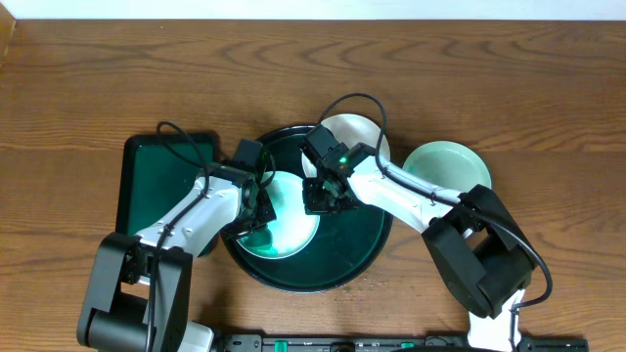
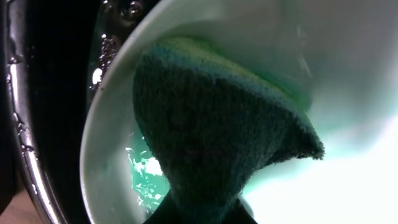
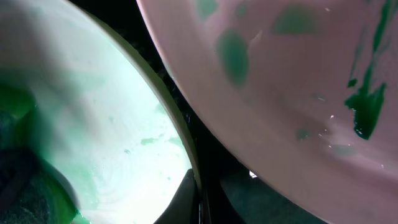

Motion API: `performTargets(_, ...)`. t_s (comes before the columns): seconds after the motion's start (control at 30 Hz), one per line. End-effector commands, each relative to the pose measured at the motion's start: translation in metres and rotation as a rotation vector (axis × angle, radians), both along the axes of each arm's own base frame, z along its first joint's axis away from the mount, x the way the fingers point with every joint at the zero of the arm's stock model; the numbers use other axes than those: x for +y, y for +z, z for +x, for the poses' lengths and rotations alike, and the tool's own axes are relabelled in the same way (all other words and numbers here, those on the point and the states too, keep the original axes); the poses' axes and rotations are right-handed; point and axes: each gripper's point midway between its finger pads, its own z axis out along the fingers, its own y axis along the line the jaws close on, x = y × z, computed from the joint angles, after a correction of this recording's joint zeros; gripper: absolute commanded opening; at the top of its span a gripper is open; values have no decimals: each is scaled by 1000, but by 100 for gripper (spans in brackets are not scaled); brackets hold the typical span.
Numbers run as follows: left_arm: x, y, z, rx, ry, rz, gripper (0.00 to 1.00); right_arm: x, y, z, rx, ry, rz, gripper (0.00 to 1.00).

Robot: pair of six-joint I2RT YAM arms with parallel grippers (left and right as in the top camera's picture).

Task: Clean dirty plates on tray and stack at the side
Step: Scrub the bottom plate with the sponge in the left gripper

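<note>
— Left tool [image 1: 256,203]: how is it seen?
— It is clamped on a dark green sponge [image 2: 205,124], which is pressed into the teal-lit plate [image 1: 289,230].
— And the right tool [image 1: 328,194]?
— It is closed on that plate's right rim. One finger [image 3: 185,199] is seen laid against the inner face, at the edge.
— What is shown of the surface and the room?
— A brown wooden surface [image 1: 98,78] is seen, with its grain running across. A pale strip of wall [image 1: 391,8] is seen along the far edge. The tray [image 1: 364,249] is set near the middle, and a smaller rectangular tray [image 1: 161,181] is laid just beside it on the left.
— Where are the plates found?
— The teal-lit plate is held inside the tray, toward its left half. A smeared plate [image 1: 357,135] is laid over the tray's far rim, and green blotches are shown on it in the right wrist view. A pale green plate [image 1: 445,166] is set on the surface outside the tray, near its right side.
— How are the arms posed?
— Both are reached in from the near edge. The left arm is bent over the corner of the rectangular tray, and its wrist is tipped down into the tray. The right arm is stretched leftward past the pale green plate, and its wrist is lowered between the teal-lit plate and the smeared plate.
</note>
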Motion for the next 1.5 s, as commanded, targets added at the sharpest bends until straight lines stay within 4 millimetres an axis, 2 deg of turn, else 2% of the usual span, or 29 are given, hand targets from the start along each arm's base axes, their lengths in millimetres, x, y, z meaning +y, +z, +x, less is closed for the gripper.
performTargets(0.0,-4,-23,-34,135,-20,-49,7,-2,-6,4,8,-17,-13,1)
performTargets(0.03,-18,-22,-30,119,-76,-125,7,-2,-6,4,8,-17,-13,1)
performTargets(0.1,-63,-12,-11,8,-291,-376,7,-2,-6,4,9,-17,-13,1)
performTargets(0.13,-72,-8,-5,-30,-341,-426,7,-2,-6,4,8,-17,-13,1)
performTargets(0.2,-79,-4,7,-101,-407,-458,7,-2,-6,4,8,-13,-13,1)
performTargets(0.3,-75,-5,12,-120,-414,-439,7,-2,-6,4,8,-13,-14,1)
performTargets(0.4,-48,-15,20,-127,-366,-292,7,-2,-6,4,8,-13,-13,1)
performTargets(0.47,-7,-23,27,-116,-201,-72,7,-2,-6,4,7,-13,-13,1)
performTargets(0.5,24,-24,26,-110,-50,87,7,-2,-6,4,7,-13,-13,1)
performTargets(0.57,54,-20,23,-116,90,239,7,-2,-6,4,7,-13,-13,1)
performTargets(0.63,71,-16,21,-121,143,324,7,-2,-6,4,8,-13,-13,1)
performTargets(0.7,72,-16,19,-113,143,326,7,-2,-6,4,7,-13,-13,1)
performTargets(0.8,55,-21,10,-62,93,239,7,-2,-6,4,5,-13,-11,1)
performTargets(0.9,7,-25,-4,19,-61,-28,7,-2,-6,4,5,-14,-11,1)
performTargets(1.03,-62,-8,-25,79,-245,-432,7,-3,-6,5,8,-16,-13,1)
performTargets(1.13,-92,8,-26,44,-347,-610,7,-2,-6,5,8,-15,-9,1)
performTargets(1.3,-94,7,3,-89,-384,-584,7,-2,-5,4,17,-11,0,1)
performTargets(1.47,-75,1,24,-151,-350,-485,8,-2,-5,4,17,-11,0,1)
